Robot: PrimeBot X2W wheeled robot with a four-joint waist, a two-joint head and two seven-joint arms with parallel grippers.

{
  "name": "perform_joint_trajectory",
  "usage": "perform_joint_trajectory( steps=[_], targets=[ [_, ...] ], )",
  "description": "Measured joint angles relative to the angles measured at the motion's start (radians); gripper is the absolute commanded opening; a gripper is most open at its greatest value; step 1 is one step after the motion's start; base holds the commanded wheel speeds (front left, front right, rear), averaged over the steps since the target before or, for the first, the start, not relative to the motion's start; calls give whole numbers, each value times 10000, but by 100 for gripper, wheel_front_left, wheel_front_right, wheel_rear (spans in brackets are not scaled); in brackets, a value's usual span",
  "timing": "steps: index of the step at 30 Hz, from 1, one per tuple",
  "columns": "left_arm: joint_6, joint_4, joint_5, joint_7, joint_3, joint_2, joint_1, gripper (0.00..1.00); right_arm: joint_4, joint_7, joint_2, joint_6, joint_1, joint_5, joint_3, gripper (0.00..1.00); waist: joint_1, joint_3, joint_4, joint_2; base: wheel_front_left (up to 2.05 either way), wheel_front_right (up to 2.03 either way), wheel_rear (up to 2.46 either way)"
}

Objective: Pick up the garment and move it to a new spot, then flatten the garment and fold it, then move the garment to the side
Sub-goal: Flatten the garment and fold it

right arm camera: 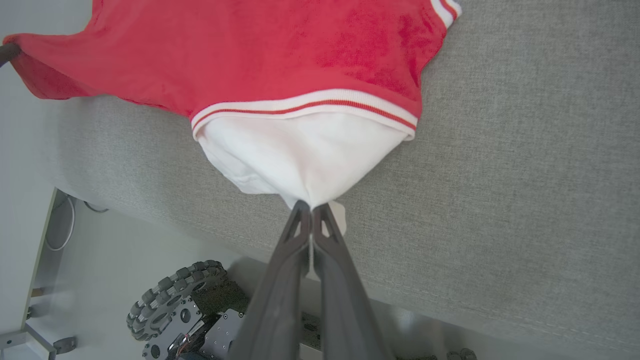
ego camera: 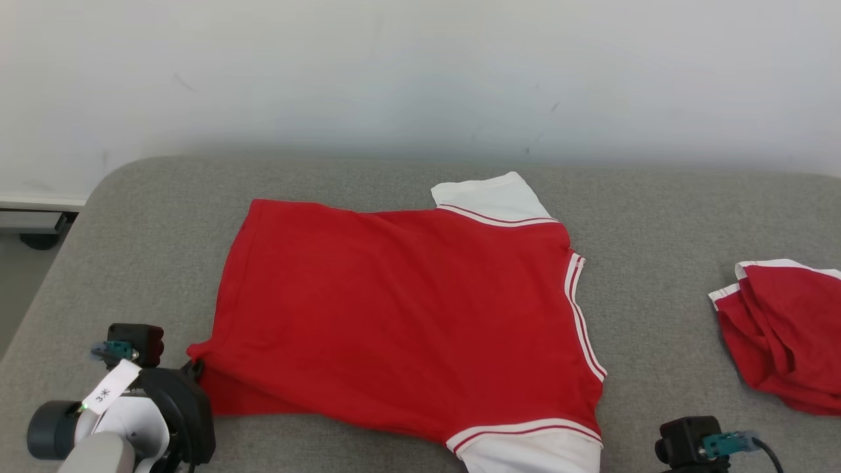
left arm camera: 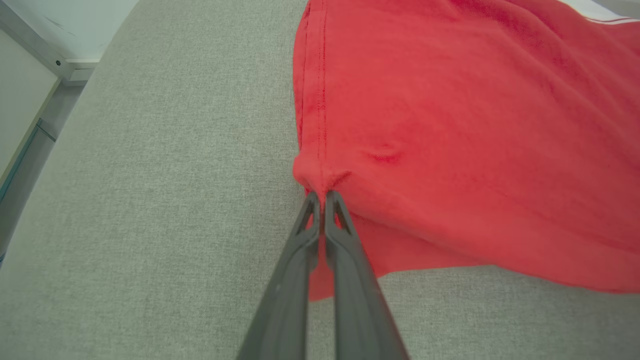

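Red fabric shirt with white sleeves (ego camera: pixel 407 315) lay spread on grey tabletop (ego camera: pixel 657 217); left gripper (left arm camera: pixel 322 197) clamped hem corner at its tips, right gripper (right arm camera: pixel 311 205) clamped near sleeve. Flattening seemingly underway; fold, side move pending.

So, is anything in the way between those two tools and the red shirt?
Nothing visible: the left tool pinches the shirt at a red corner, the right tool at its white sleeve. Another red garment lies apart.
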Motion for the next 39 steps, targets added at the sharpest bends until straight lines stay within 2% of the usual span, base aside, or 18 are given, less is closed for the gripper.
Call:
perform_joint_trajectory(
  steps=[7, 16, 26, 39],
  targets=[
    [178, -658, -8, -169, 148, 84, -4, 0, -635, -163, 140, 0, 44, 851, -512, 0, 0, 49, -85, 0, 0, 0, 0],
    [284, -1168, -6, -169, 251, 224, -51, 0, -786, -445, 173, -17, -720, 1212, -1335, 0, 0, 259, -234, 0, 0, 0, 0],
    [240, -1258, 46, -165, 209, 274, -999, 0, -222, -708, 222, -92, -2459, 1365, -1530, 0, 1, 709, -486, 0, 0, 0, 0],
    [199, -763, 155, -81, 169, 228, -2099, 0, 1252, -1177, 286, -102, -5042, 1292, -1344, 0, 1, 1542, -770, 0, 0, 0, 0]
  ],
)
